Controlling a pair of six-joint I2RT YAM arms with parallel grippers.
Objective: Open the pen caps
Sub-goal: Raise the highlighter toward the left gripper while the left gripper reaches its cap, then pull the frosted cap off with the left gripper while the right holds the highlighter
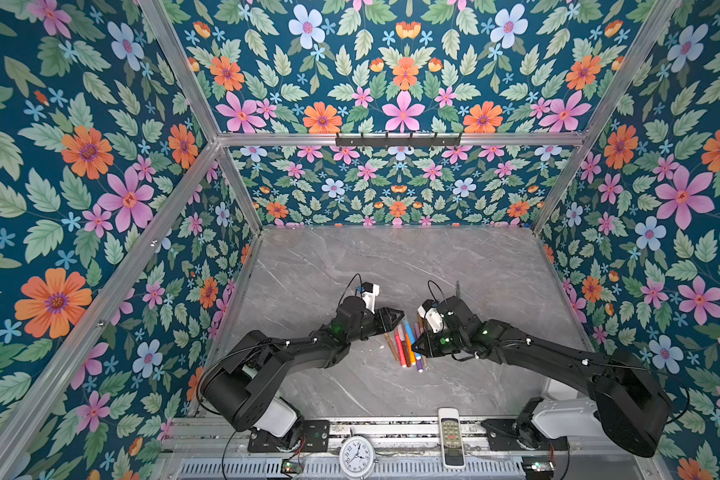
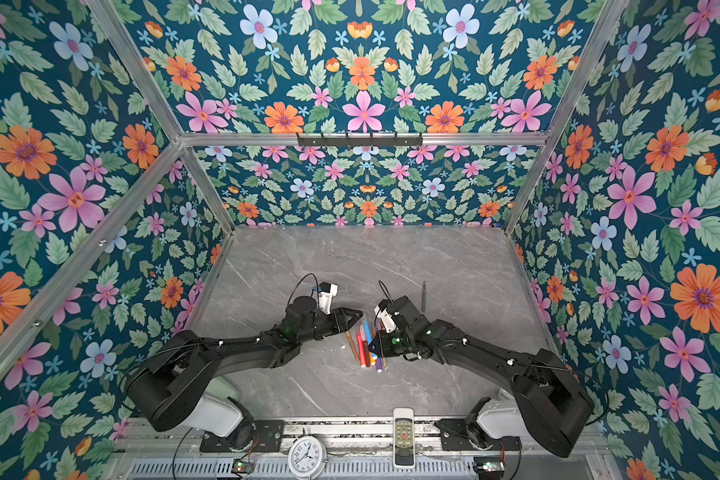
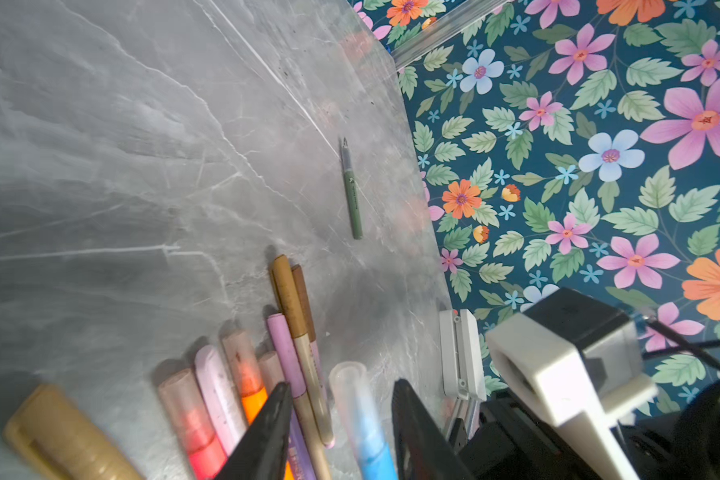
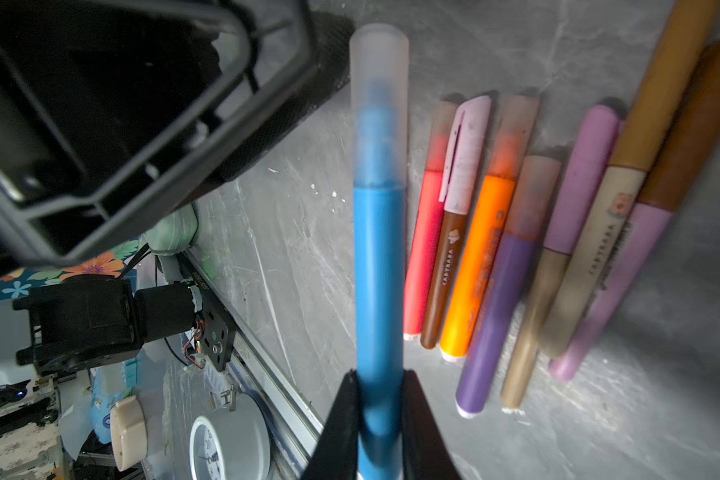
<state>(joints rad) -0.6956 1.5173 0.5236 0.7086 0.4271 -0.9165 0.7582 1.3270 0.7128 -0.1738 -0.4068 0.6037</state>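
My right gripper point(image 4: 380, 399) is shut on the lower body of a blue pen point(image 4: 379, 270) and holds it above the table. The pen's clear frosted cap point(image 4: 378, 75) is still on and points toward the left gripper. My left gripper point(image 3: 341, 386) is open, one jaw on each side of that cap point(image 3: 350, 399), with a gap on both sides. Below lies a row of several capped pens point(image 4: 479, 249) in red, brown, orange, purple and tan. In both top views the two grippers point(image 1: 400, 313) point(image 1: 416, 343) meet over this row point(image 1: 404, 349).
An uncapped green pen point(image 3: 352, 195) lies alone farther back on the grey marble table point(image 1: 391, 257). A tan pen point(image 3: 67, 436) lies apart from the row. A white remote control point(image 1: 451, 436) and a clock point(image 1: 356, 455) sit on the front rail. Flowered walls enclose the table.
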